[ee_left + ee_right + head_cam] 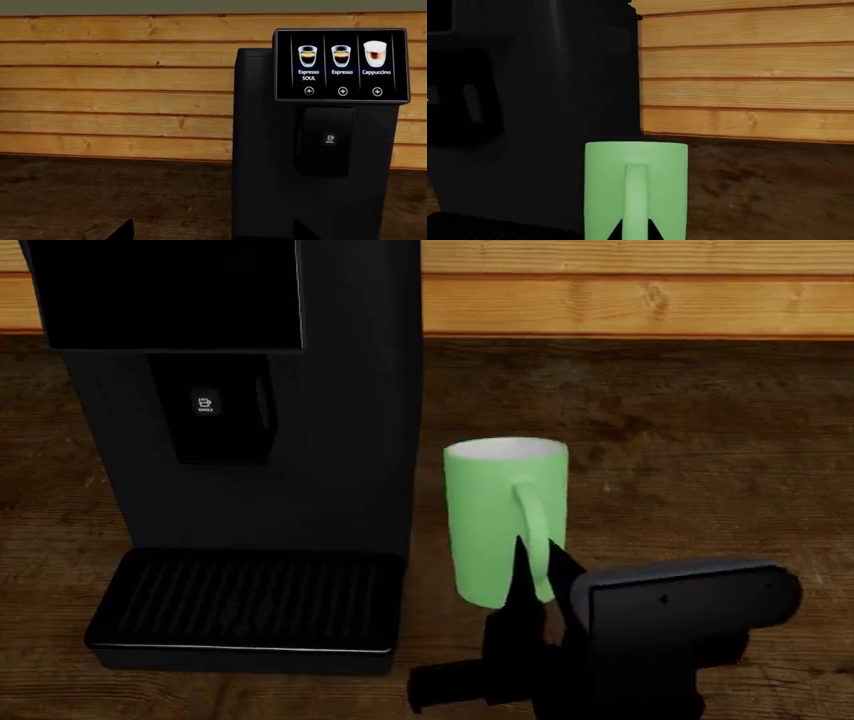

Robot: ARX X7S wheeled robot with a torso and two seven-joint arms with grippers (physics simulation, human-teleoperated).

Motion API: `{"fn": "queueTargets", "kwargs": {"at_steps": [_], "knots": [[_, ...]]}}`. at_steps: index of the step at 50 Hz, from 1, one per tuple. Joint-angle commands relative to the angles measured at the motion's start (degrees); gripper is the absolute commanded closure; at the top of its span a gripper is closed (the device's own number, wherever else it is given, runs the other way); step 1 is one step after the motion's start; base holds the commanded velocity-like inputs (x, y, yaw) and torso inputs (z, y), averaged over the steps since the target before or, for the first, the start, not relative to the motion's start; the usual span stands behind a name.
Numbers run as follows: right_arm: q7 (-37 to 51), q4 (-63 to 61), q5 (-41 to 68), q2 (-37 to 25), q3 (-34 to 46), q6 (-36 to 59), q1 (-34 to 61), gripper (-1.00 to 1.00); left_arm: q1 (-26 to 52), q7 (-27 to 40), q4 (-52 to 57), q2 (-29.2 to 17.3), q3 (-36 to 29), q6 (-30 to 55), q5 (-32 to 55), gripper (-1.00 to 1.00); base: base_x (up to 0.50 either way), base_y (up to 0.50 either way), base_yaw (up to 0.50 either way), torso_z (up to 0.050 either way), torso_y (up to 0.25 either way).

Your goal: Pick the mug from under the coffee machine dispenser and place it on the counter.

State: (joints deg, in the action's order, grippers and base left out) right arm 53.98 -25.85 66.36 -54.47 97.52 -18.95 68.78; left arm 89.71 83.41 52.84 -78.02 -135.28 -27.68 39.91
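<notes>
The light-green mug (487, 520) stands upright to the right of the black coffee machine, out from under the dispenser (214, 410), on or just above the dark wood counter (694, 440). Its handle faces me. My right gripper (538, 565) has its two dark fingertips pressed on either side of the handle, also seen in the right wrist view (636, 232) in front of the mug (607, 190). My left gripper (213, 236) is open and empty, with its tips wide apart. It faces the machine's dispenser (327, 140) from a distance above the counter (100, 200).
The machine's ribbed drip tray (247, 600) is bare. Its touchscreen (341, 65) shows coffee drinks. An orange-tan plank wall (113, 85) runs behind the counter. Bare counter lies to the right of the mug (760, 190).
</notes>
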Motion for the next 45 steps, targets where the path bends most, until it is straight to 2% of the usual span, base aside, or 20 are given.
{"fn": "queueTargets", "kwargs": {"at_steps": [1, 14, 23, 30, 45], "knots": [[-0.7, 6.7, -1.1, -2.0, -2.0, -5.1, -2.9, 1.00, -0.3, -0.2, -0.1, 0.1, 0.5, 0.2, 0.3, -1.00, 0.00, 0.00, 0.00, 0.000, 0.010], [0.4, 14.4, -6.6, -0.8, -2.0, -12.7, -10.4, 1.00, -1.3, 0.3, -0.5, 0.5, 0.9, 0.1, -0.1, -1.00, 0.00, 0.00, 0.00, 0.000, 0.000], [0.2, 25.5, -9.3, 3.6, -2.4, -17.3, -15.8, 1.00, -1.9, 0.2, -0.8, 0.6, 1.2, -0.1, -0.1, -1.00, 0.00, 0.00, 0.00, 0.000, 0.000], [2.8, 26.0, -12.1, 3.4, -2.8, -18.1, -16.8, 1.00, -2.2, 0.2, -0.7, 0.6, 1.4, 0.1, -0.1, -1.00, 0.00, 0.00, 0.00, 0.000, 0.001], [1.3, 31.6, -10.9, 5.8, -3.2, -20.3, -20.5, 1.00, -2.4, -0.2, -0.6, 0.4, 2.1, 0.3, 0.3, -1.00, 0.00, 0.00, 0.00, 0.000, 0.000]]}}
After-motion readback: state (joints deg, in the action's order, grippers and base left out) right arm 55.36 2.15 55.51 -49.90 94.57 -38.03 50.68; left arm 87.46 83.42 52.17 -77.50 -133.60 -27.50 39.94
